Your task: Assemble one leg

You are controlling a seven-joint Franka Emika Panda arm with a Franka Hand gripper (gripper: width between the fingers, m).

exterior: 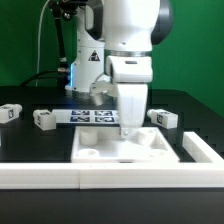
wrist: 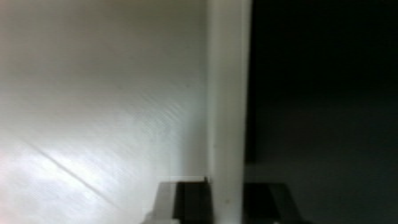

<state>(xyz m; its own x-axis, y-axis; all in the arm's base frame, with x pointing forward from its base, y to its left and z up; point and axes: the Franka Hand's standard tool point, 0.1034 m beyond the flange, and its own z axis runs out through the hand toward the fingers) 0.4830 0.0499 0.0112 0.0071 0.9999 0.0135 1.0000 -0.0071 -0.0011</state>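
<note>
My gripper (exterior: 131, 126) stands upright over the far right part of the large white square panel (exterior: 100, 150). In the wrist view the two dark fingers (wrist: 187, 203) are shut on the panel's raised white edge (wrist: 228, 100), which runs up the picture. It is the panel's own rim, beside the dark table. In the exterior view the held edge is mostly in view. Loose legs with tags lie on the table: two at the exterior view's left (exterior: 43, 120) (exterior: 8, 113) and one at its right (exterior: 162, 118).
The marker board (exterior: 85, 116) lies behind the panel, near the robot base. A white L-shaped fence (exterior: 60, 174) runs along the front of the table and up the exterior view's right side (exterior: 203, 150).
</note>
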